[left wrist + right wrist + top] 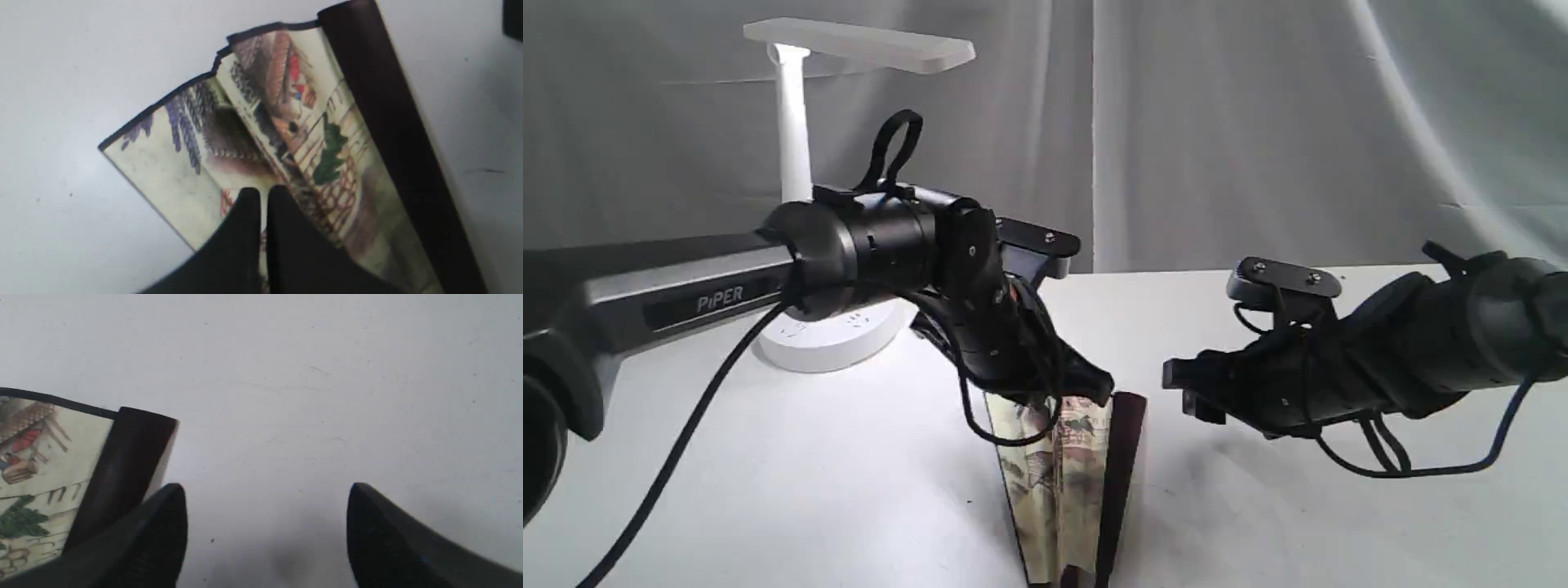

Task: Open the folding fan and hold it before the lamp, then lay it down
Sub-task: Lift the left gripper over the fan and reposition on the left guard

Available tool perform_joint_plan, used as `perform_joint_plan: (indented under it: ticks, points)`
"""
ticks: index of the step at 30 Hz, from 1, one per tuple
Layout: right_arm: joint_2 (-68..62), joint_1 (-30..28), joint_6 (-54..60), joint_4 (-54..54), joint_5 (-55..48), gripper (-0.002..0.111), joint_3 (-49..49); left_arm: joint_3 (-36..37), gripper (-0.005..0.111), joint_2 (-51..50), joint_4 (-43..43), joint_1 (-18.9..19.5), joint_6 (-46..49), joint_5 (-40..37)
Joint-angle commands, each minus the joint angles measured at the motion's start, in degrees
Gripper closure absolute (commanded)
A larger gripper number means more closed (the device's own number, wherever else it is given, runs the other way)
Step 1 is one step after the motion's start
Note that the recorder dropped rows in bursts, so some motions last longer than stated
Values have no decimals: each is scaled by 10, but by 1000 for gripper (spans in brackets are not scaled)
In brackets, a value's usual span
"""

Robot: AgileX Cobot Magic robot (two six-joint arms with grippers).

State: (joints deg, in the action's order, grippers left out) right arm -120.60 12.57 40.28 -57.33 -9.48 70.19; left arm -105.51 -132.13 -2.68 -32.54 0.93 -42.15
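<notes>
Nearest the lens: left arm (645, 302), black, marked PIPER, reaching in from the left edge. Beneath everything, white table (1339, 523). Right arm (1421, 351) entering from the right, low over the table. Back left, lamp (792, 122), white, upright on its round base. Front centre, folding fan (1062, 474), partly spread (a few painted pleats showing), dark guard (1123, 457) along its right side. Left claw (263, 196) pinched together on the fan's paper. Right claw (265, 506) wide apart, empty, just beside the dark guard.
</notes>
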Motion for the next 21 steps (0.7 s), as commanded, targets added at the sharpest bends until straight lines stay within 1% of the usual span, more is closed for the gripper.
perform_joint_plan:
  ticks: [1,4,8,14,21]
  points:
    - [2,-2,-3,-2,-1,51,-4,-1,107,5,-1,-22,30,44]
    - [2,-2,-3,-1,-3,51,-4,-1,107,4,27,-28,30,45]
    - [2,-2,-3,-1,-4,51,-4,-1,107,-12,32,-28,30,32]
    - [2,-2,-3,-1,-4,51,-4,-1,107,-42,35,-28,30,35]
    - [2,-2,-3,-1,-5,51,-4,-1,107,-48,66,-28,22,27]
